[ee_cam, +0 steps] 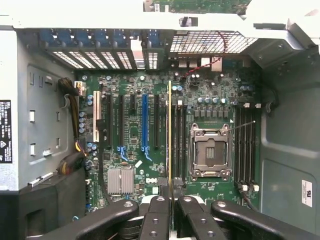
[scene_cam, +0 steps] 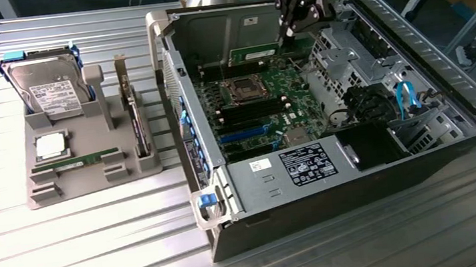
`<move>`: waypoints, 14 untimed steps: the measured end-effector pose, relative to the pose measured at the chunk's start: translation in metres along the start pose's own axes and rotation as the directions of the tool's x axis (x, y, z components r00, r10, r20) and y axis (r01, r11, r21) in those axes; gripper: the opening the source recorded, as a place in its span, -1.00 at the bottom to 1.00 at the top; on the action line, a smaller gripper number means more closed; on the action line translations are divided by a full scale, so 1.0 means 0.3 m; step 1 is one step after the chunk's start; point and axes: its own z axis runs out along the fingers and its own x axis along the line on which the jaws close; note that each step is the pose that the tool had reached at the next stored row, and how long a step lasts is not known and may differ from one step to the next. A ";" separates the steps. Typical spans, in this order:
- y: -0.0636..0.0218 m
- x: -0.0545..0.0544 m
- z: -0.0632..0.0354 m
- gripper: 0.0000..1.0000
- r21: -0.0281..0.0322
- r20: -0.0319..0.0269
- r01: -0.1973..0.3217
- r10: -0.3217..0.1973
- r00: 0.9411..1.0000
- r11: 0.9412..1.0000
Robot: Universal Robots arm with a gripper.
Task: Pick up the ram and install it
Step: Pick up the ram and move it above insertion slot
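Ram (scene_cam: pixel 256 54): thin green stick, hanging over mobo (scene_cam: pixel 288 104). Gripper (ee_cam: pixel 169 189) nearly closed, pinching ram. Ext view: ram's flat face. Wrist view: ram edge-on, beside CPU socket (ee_cam: pixel 210 152).

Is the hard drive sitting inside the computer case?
No, the hard drive stands on the grey tray outside the case.

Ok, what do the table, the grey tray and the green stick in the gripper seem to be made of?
The table looks like bare aluminium: ribbed, silvery, catching glare. The tray looks like matte grey plastic, no shine. The ram in the gripper is green circuit board, likely fibreglass.
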 end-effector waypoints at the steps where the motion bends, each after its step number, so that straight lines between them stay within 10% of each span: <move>1: 0.000 -0.003 0.000 -0.75 0.000 0.000 0.000 0.000 1.000 1.000; 14: -0.001 -0.013 0.014 -0.75 0.000 0.000 0.000 0.000 1.000 1.000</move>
